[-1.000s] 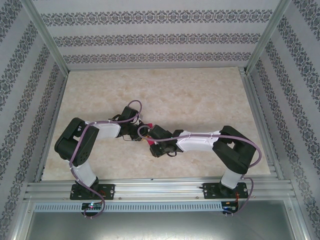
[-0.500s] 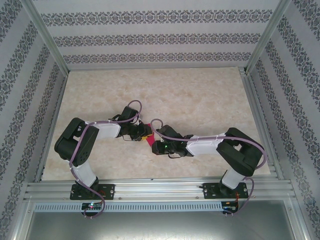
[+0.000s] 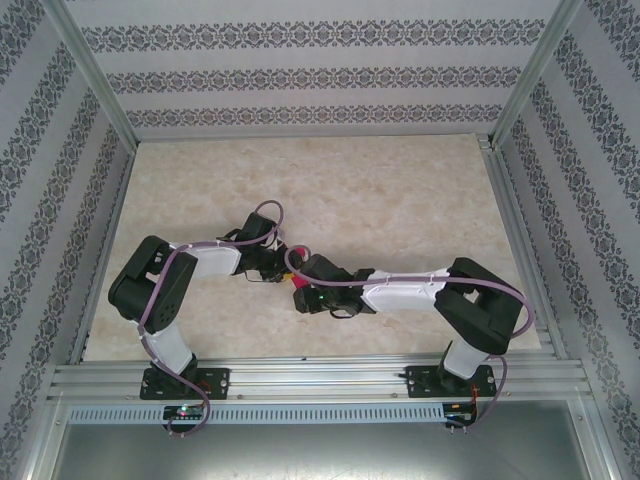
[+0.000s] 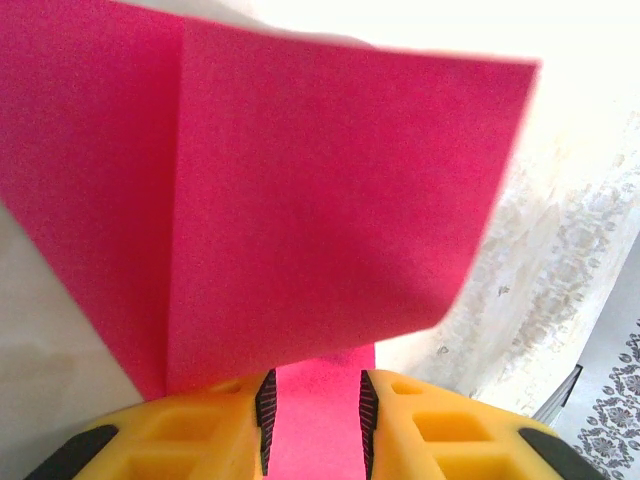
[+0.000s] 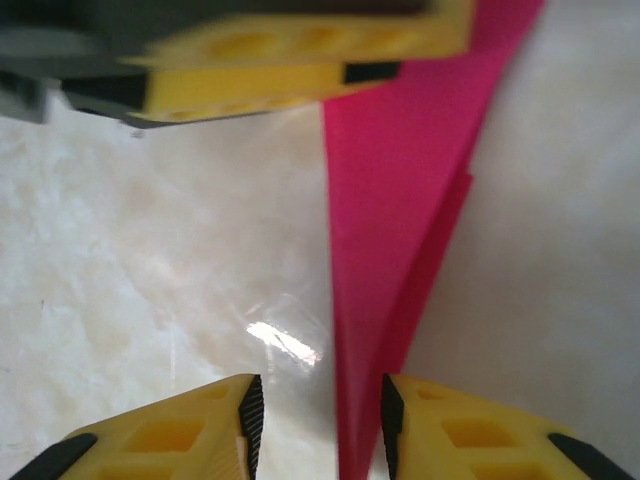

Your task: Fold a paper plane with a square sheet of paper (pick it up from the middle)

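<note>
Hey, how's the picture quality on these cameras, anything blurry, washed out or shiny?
Top external: sharp and evenly lit. Left wrist: the folded pink paper is very close and soft at its edges, and the background at the upper right is washed out. Right wrist: the left gripper's fingers at the top are smeared, and a bright glare spot sits on the table.

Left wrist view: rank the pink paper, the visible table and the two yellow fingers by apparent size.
1. pink paper, though nearness inflates it
2. table
3. yellow fingers, the pair look alike, so they are unranked against each other
</note>
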